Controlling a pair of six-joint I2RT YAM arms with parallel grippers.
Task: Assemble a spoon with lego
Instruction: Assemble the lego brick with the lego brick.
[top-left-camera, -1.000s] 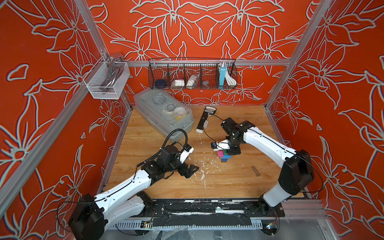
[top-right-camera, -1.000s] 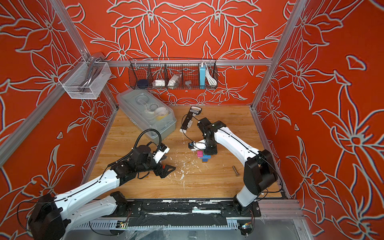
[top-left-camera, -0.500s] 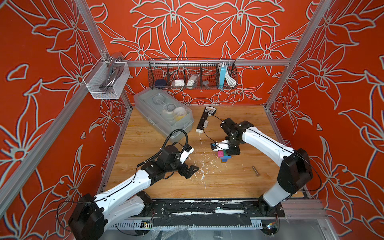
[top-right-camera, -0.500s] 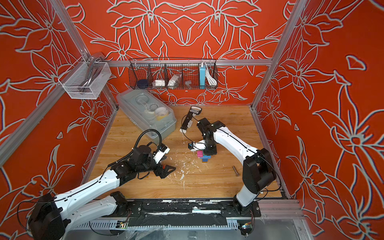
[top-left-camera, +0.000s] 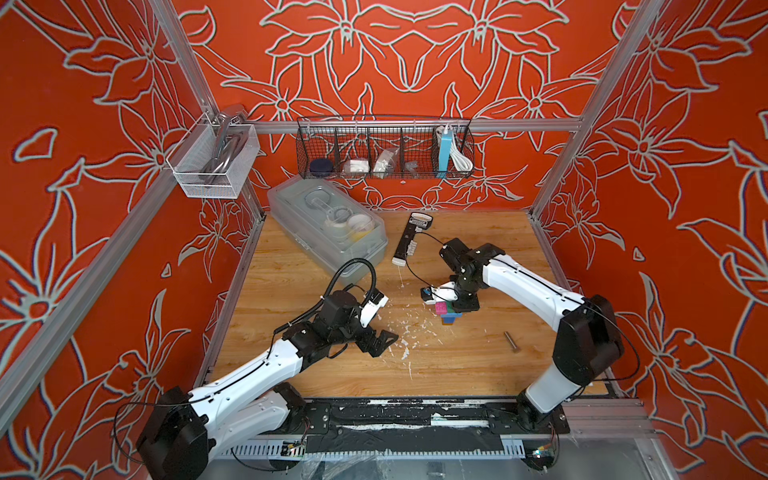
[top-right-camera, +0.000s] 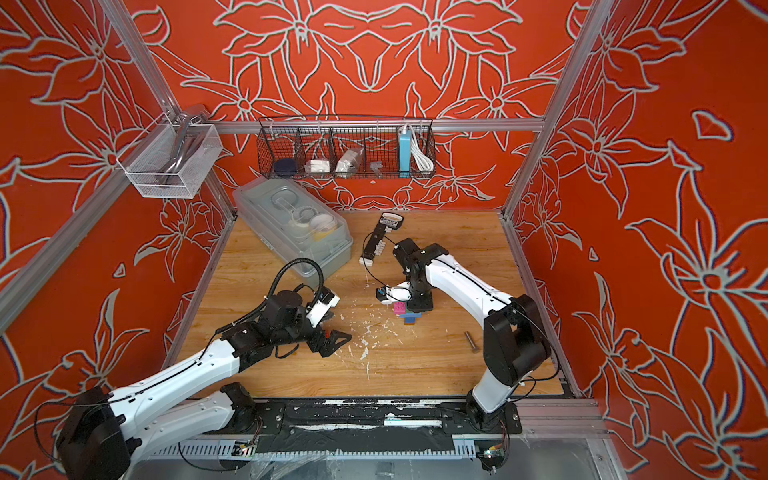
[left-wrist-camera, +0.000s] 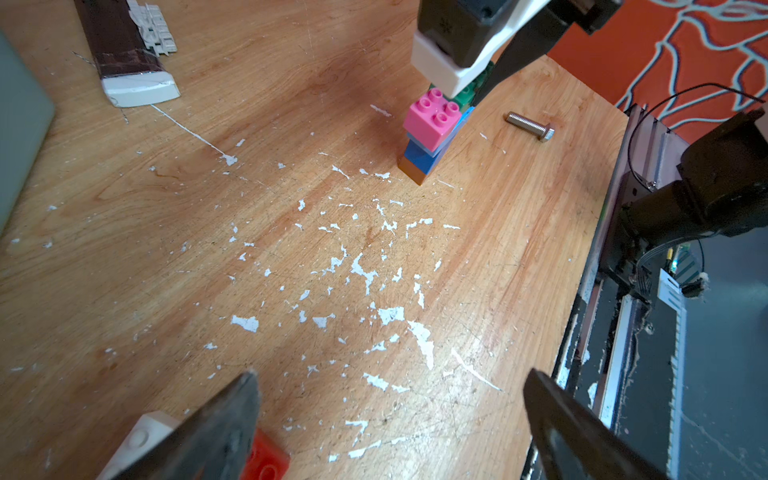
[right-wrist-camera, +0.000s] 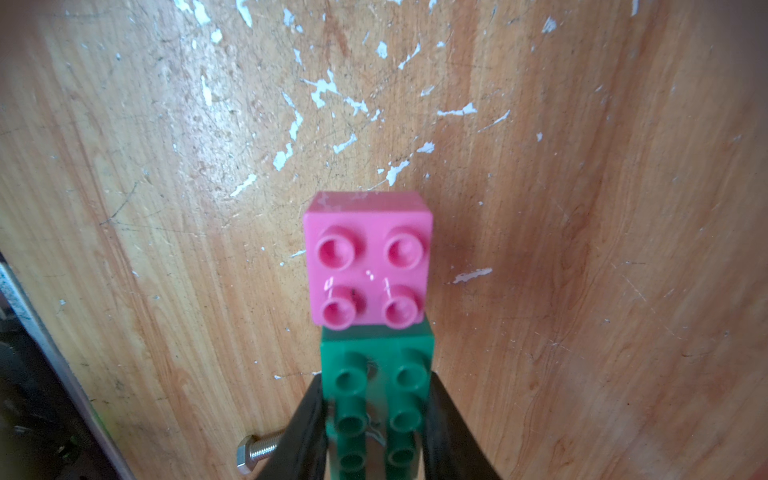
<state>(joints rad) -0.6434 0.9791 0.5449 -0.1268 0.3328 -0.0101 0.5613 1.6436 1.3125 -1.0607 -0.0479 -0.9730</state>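
The partly built spoon (top-left-camera: 448, 312) stands upright mid-table: a brown brick (left-wrist-camera: 411, 169) at the bottom, a blue brick (left-wrist-camera: 419, 154) and a light blue layer above, and a pink brick (left-wrist-camera: 432, 118) on top. Beside the pink brick (right-wrist-camera: 370, 257) sits a green brick (right-wrist-camera: 374, 349), and my right gripper (right-wrist-camera: 376, 388) is shut on its sides from above. My left gripper (left-wrist-camera: 390, 378) hangs open and empty low over the table, left of the stack. A red brick (left-wrist-camera: 266, 461) and a white brick (left-wrist-camera: 141, 436) lie by its left finger.
A steel bolt (top-left-camera: 511, 341) lies right of the stack. A black-and-white bar tool (top-left-camera: 409, 241) and a clear lidded box (top-left-camera: 328, 224) lie at the back. A wire basket (top-left-camera: 384, 149) hangs on the back wall. White flakes litter the wood.
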